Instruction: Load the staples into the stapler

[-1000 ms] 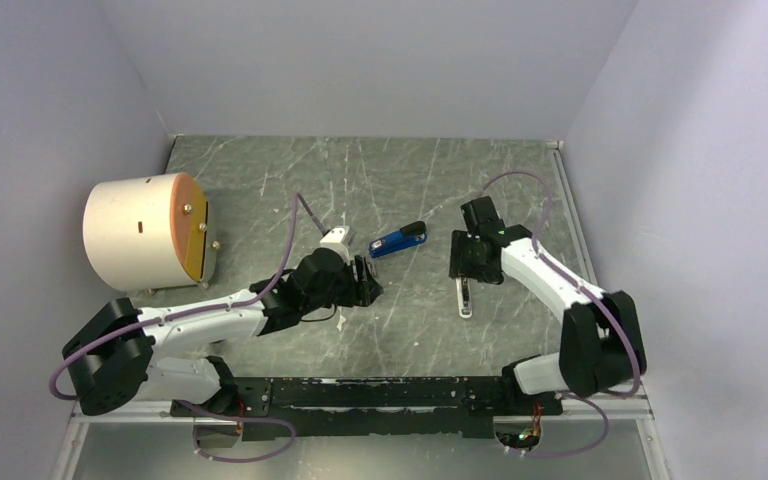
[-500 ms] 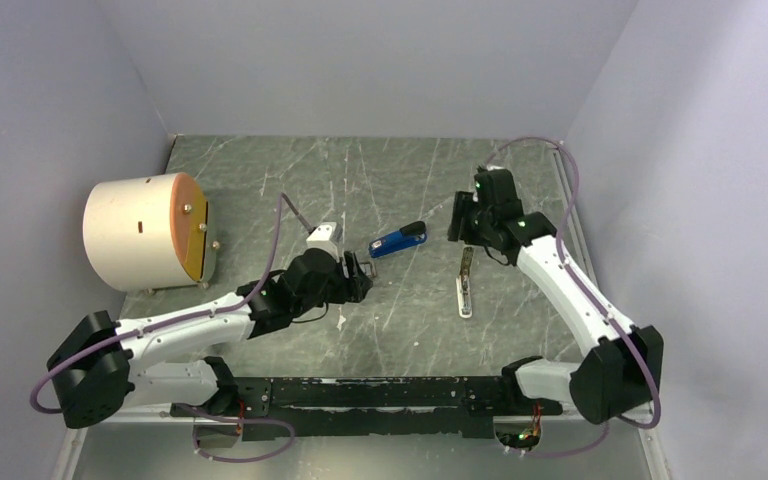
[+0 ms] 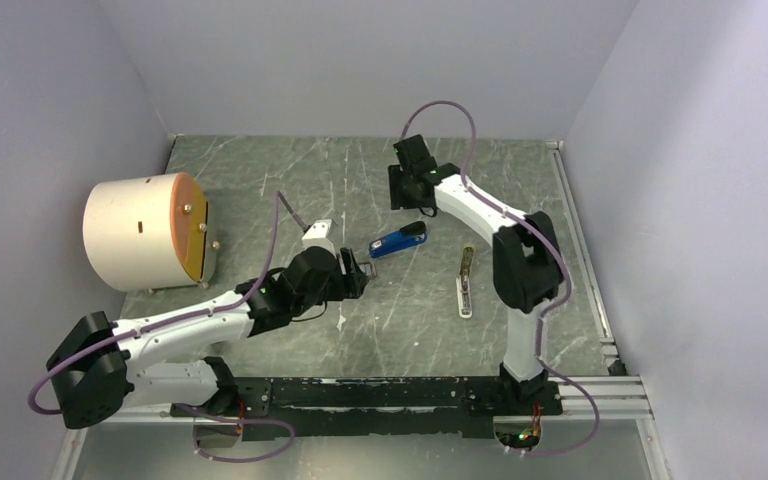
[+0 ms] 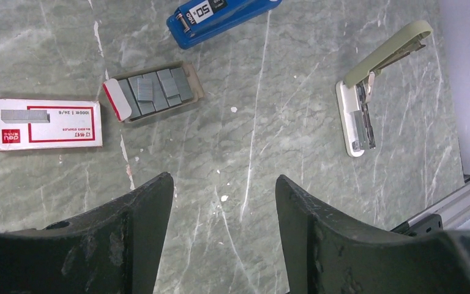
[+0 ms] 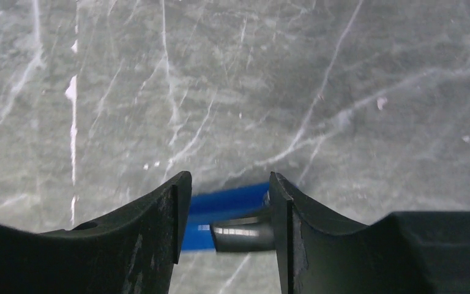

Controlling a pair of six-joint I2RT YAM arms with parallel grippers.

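Observation:
The blue stapler (image 3: pixel 398 240) with its black tip lies closed at mid-table; it also shows in the left wrist view (image 4: pixel 220 17). The grey staples (image 4: pixel 156 92) lie in their small open tray, just below the stapler, beside the red-and-white box sleeve (image 4: pixel 46 122); in the top view my left arm hides them. My left gripper (image 3: pixel 360 268) is open and empty, held above the table short of the tray (image 4: pixel 223 184). My right gripper (image 3: pixel 412 203) is open and hovers just beyond the stapler's black-tipped end, which shows blurred between its fingers (image 5: pixel 229 180).
A second stapler, white and olive-green, hinged open with its metal rail showing (image 4: pixel 367 92), lies right of the blue one. A large cream cylinder with an orange face (image 3: pixel 145 230) stands at the left. Walls enclose the table on three sides.
My right arm has left the white and olive-green stapler on the table and swung far left and back, ending over the blue stapler's far end. My left gripper drew back slightly to the left.

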